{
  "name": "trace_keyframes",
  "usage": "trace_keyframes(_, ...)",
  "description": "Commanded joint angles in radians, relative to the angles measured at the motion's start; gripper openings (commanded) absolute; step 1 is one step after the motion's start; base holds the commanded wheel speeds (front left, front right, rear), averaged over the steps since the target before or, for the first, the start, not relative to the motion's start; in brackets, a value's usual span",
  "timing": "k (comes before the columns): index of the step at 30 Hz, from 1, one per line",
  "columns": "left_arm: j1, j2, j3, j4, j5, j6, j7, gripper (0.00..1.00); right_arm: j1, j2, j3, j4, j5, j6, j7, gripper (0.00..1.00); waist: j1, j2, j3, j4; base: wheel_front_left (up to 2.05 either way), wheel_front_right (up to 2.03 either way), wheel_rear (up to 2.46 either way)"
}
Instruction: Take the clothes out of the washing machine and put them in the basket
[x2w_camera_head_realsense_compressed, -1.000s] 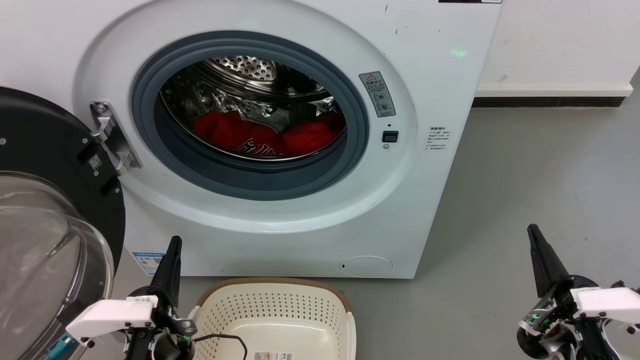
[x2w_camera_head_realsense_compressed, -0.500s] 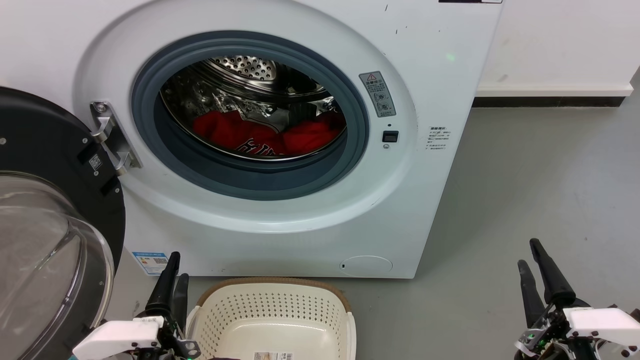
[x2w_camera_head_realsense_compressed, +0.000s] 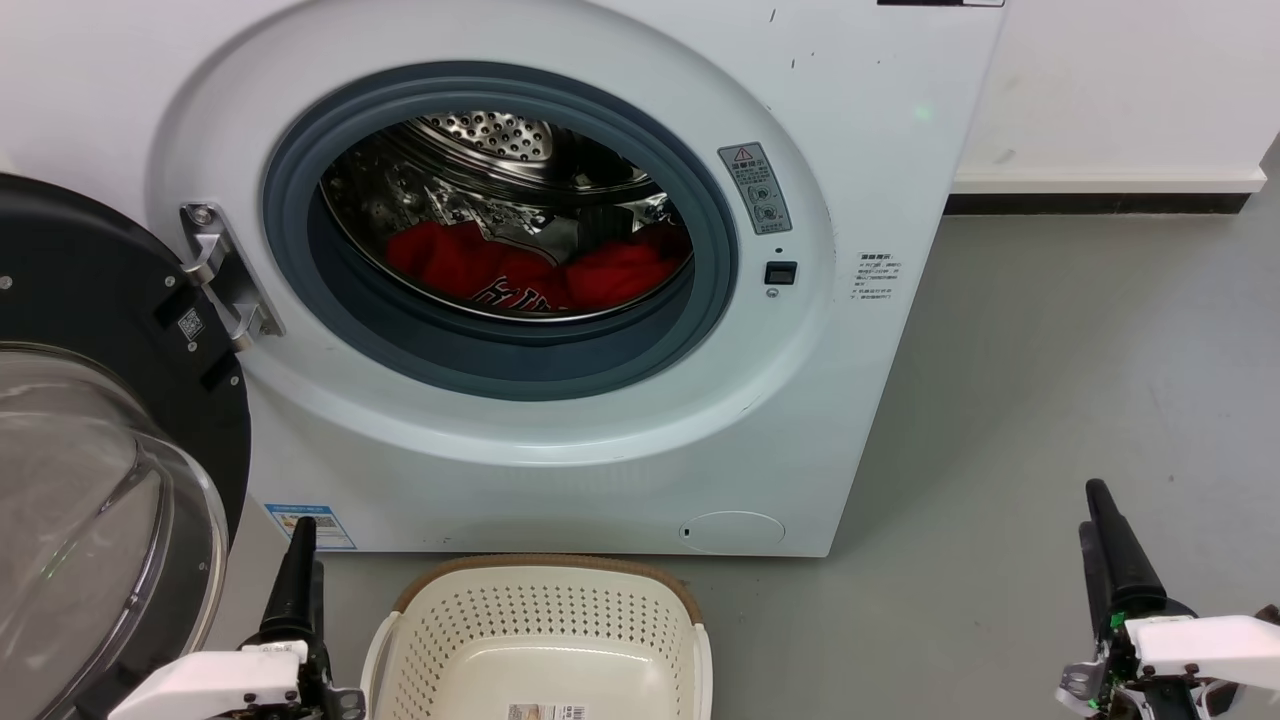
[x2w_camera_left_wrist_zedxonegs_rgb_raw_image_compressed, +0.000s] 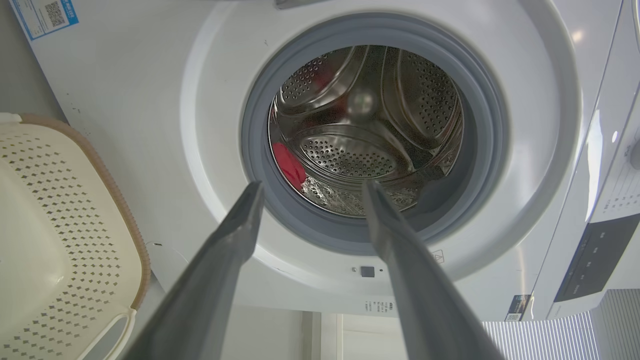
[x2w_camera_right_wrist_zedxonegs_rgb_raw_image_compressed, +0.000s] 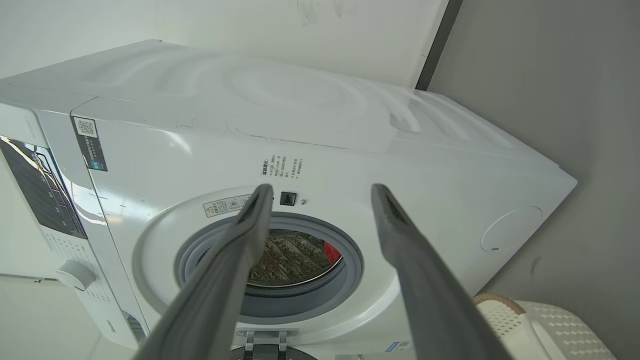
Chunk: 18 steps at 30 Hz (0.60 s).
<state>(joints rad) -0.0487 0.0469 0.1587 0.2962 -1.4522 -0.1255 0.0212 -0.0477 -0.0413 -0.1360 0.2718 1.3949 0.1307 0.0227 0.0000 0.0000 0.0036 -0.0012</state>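
Note:
The clothes (x2w_camera_head_realsense_compressed: 520, 270) are a bright red heap with white lettering, lying low in the steel drum of the washing machine (x2w_camera_head_realsense_compressed: 560, 440), whose porthole stands open. A slice of the red clothes (x2w_camera_left_wrist_zedxonegs_rgb_raw_image_compressed: 289, 165) shows past the gasket in the left wrist view, and a smaller bit (x2w_camera_right_wrist_zedxonegs_rgb_raw_image_compressed: 331, 251) in the right wrist view. The cream basket (x2w_camera_head_realsense_compressed: 545, 610) sits on the floor right before the machine, with nothing but a label inside. My left gripper (x2w_camera_head_realsense_compressed: 308, 545) hovers left of the basket, open. My right gripper (x2w_camera_head_realsense_compressed: 1092, 505) hangs open over bare floor at the far right.
The machine's black-rimmed glass door (x2w_camera_head_realsense_compressed: 100, 450) is swung wide at the left, close to my left arm. Grey floor (x2w_camera_head_realsense_compressed: 1050, 350) stretches to the right of the machine, up to a white wall with a dark skirting (x2w_camera_head_realsense_compressed: 1100, 203).
Both grippers have sunk lower in the head view. The left one slid left, away from the basket, and the right one drifted right. The clothes, basket and door have not moved.

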Motion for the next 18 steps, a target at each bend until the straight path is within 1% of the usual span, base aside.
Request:
trace_keyframes(1, -0.019, 0.002, 0.012, -0.019, 0.031, 0.001, -0.009, 1.00, -0.010, -0.005, -0.009, -0.023, -0.046, 0.000, -0.010, 1.00, 0.0000, 0.0000, 0.000, 0.000, 0.00, 0.00, 0.00)
trace_keyframes(8, -0.013, 0.002, 0.034, -0.077, 0.166, 0.033, -0.038, 1.00, -0.012, -0.006, -0.022, -0.089, -0.274, 0.000, -0.039, 1.00, 0.0000, 0.0000, 0.003, -0.001, 0.00, 0.00, 0.00)
trace_keyframes(13, -0.006, 0.003, 0.037, -0.147, 0.269, 0.075, -0.056, 1.00, -0.010, -0.006, -0.024, -0.151, -0.443, 0.000, -0.058, 1.00, 0.0000, 0.0000, 0.005, -0.002, 0.00, 0.00, 0.00)
trace_keyframes(18, 0.008, 0.003, 0.012, -0.217, 0.382, 0.113, -0.075, 1.00, -0.009, -0.007, -0.015, -0.214, -0.598, 0.000, -0.076, 1.00, 0.0000, 0.0000, 0.007, -0.002, 0.00, 0.00, 0.00)
